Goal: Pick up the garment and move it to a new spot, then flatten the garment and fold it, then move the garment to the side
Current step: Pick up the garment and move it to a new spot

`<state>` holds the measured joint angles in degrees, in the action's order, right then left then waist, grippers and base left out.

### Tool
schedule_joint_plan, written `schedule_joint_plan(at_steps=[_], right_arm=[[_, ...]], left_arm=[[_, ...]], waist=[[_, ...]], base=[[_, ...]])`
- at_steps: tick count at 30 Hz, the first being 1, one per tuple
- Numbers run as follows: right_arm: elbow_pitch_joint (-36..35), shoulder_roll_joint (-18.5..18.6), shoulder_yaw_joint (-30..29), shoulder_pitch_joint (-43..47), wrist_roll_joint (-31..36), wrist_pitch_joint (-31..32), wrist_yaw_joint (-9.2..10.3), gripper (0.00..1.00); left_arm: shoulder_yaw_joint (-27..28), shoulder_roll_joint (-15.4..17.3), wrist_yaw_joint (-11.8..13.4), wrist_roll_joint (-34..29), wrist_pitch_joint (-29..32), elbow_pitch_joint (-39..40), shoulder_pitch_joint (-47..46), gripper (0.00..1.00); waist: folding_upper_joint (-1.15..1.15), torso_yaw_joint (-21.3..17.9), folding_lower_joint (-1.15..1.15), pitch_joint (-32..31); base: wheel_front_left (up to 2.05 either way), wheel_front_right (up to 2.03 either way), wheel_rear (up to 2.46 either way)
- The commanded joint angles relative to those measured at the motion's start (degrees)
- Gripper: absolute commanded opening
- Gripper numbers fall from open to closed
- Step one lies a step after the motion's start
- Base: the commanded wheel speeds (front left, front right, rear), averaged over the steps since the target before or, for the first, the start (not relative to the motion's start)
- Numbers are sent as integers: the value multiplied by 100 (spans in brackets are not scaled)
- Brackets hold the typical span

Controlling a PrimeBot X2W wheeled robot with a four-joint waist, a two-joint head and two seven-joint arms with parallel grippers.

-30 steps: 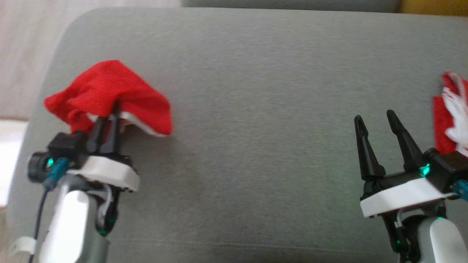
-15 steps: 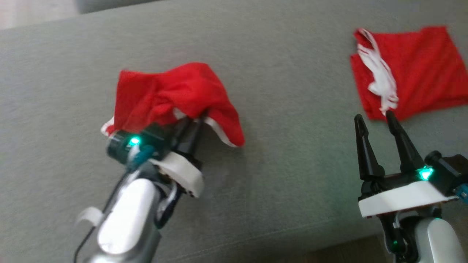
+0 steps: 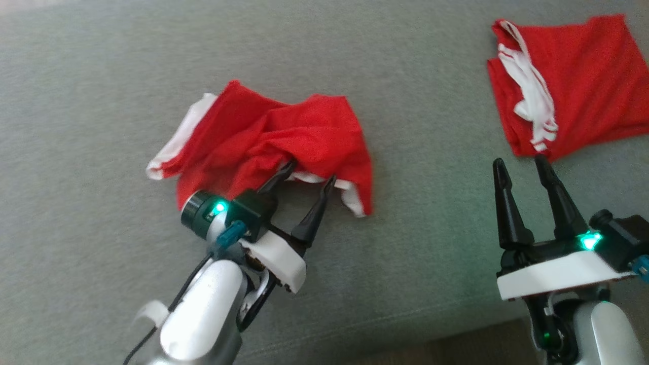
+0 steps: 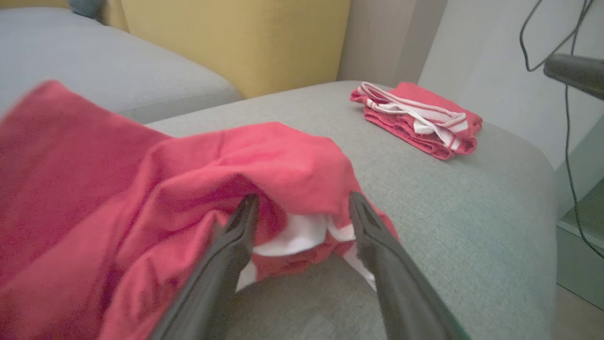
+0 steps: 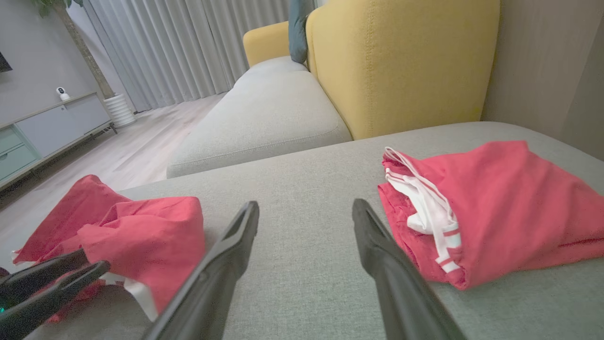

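The garment lies in a crumpled red heap on the grey sofa cushion, about midway along it and somewhat nearer its front edge than its back edge. It is bunched and ridged, with white trim showing at its left end and along the side facing the robot. The left end effector sits right at that near side with its two fingers spread wide. In the left wrist view the cloth lies between and beyond the tips, but nothing is pinched, so it grips nothing. The right end effector hovers over the cushion toward the right, equally wide open and empty. Its tips are just short of a second, folded red garment that rests toward the cushion's far right corner, well apart from the heap. Judging from this, the first part of the task, setting the garment down in a new spot, looks complete. Everything else remains: the heap is neither flattened nor folded, and it has not been moved to the side. The neat piece at the far right corner suggests where a finished garment would end up.
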<state>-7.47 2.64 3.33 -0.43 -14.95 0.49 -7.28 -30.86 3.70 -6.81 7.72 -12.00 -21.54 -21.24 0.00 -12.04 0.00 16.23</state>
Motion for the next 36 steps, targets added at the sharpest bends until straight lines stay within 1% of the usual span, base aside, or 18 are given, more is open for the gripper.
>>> schedule_joint_plan(at_steps=[1, 2, 3, 7, 13, 17, 19, 20, 24, 28, 36], right_arm=[[-168, 24, 105, -99, 43, 13, -21, 100], [-168, 24, 105, -99, 43, 13, -21, 100], [-166, 24, 101, -88, 58, 24, -21, 100], [-177, 24, 57, -31, 124, 94, -21, 100], [-223, 24, -11, 55, 255, 233, -21, 100], [-268, 24, -83, 146, 315, 334, -21, 100], [-293, 24, -108, 194, 335, 386, -21, 100], [-322, 24, -118, 228, 356, 434, -21, 100], [-336, 24, -126, 310, 385, 509, -21, 100], [-329, 24, -118, 420, 394, 556, -21, 100], [-329, 24, -78, 634, 345, 642, -21, 100]], left_arm=[[160, 94, 82, -6, -103, 343, 62, 100], [160, 94, 82, -6, -103, 343, 62, 100], [192, 115, 124, 18, -130, 439, 146, 100], [445, 236, 387, 115, -213, 856, 459, 100], [1086, 408, 823, 303, -286, 1398, 768, 100], [1521, 534, 989, 399, -296, 1643, 941, 100], [1745, 607, 1027, 447, -297, 1734, 1050, 100], [1947, 698, 1051, 476, -298, 1771, 1174, 100], [2182, 836, 1016, 512, -298, 1788, 1387, 100], [2213, 865, 983, 499, -299, 1831, 1581, 100], [2136, 852, 1002, 460, -299, 1859, 1929, 100]], waist=[[0, 257, 0, -187], [0, 257, 0, -187], [0, 338, 0, -243], [0, 673, 0, -451], [0, 1075, 0, -720], [0, 1263, 0, -895], [0, 1334, 0, -963], [0, 1377, 0, -1004], [0, 1435, 0, -1097], [0, 1448, 0, -1198], [0, 1389, 0, -1407]], base=[[0, 0, 0], [0, 0, 0], [0, 0, 0], [0, 0, 0], [0, 0, 0], [0, 0, 0], [0, 0, 0], [0, 0, 0], [0, 0, 0], [0, 0, 0], [0, 0, 0]])
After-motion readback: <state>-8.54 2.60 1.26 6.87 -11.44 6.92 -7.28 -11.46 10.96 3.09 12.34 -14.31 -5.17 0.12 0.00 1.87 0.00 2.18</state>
